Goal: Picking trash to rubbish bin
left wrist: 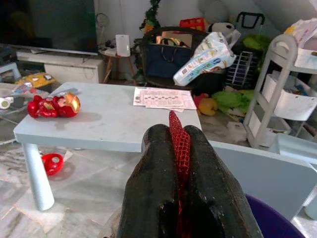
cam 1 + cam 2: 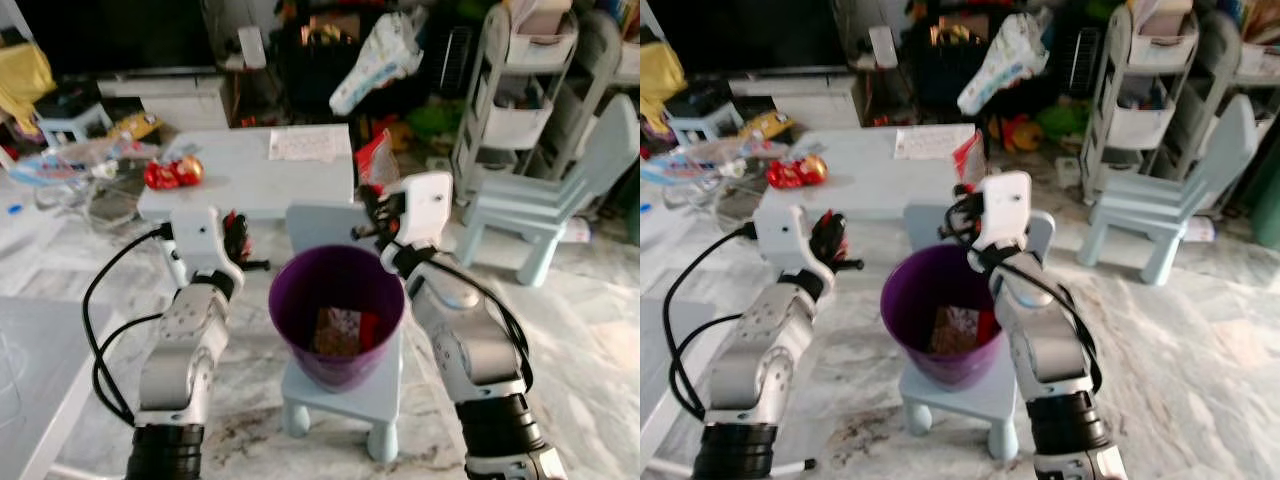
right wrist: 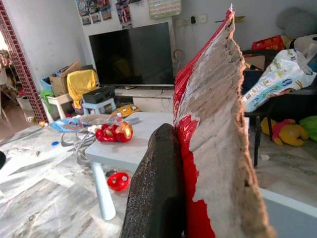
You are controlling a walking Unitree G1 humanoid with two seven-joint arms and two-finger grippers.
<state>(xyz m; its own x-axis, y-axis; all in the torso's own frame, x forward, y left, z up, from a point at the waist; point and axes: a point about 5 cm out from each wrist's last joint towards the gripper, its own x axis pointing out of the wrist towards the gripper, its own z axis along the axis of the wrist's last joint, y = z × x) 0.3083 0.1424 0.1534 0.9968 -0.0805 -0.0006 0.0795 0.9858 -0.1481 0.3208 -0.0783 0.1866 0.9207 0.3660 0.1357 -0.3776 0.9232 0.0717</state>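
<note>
A purple bin [image 2: 337, 312] stands on a small pale blue stool [image 2: 345, 405] right before me, with a patterned wrapper [image 2: 338, 331] and a red scrap lying inside. My left gripper [image 2: 236, 240] is raised left of the bin's rim, shut on a piece of red mesh trash [image 1: 179, 144]. My right gripper [image 2: 372, 205] is held above the bin's far right rim, shut on a torn piece of red and grey cardboard [image 3: 210, 134], which sticks up past the fingers [image 3: 158, 193].
A low pale blue table [image 2: 250, 175] behind the bin carries a red toy [image 2: 173, 172] and a sheet of paper [image 2: 305, 144]. A red lid [image 1: 51, 163] lies on the marble floor under it. A pale blue chair [image 2: 545, 195] and a white trolley [image 2: 515, 90] stand right.
</note>
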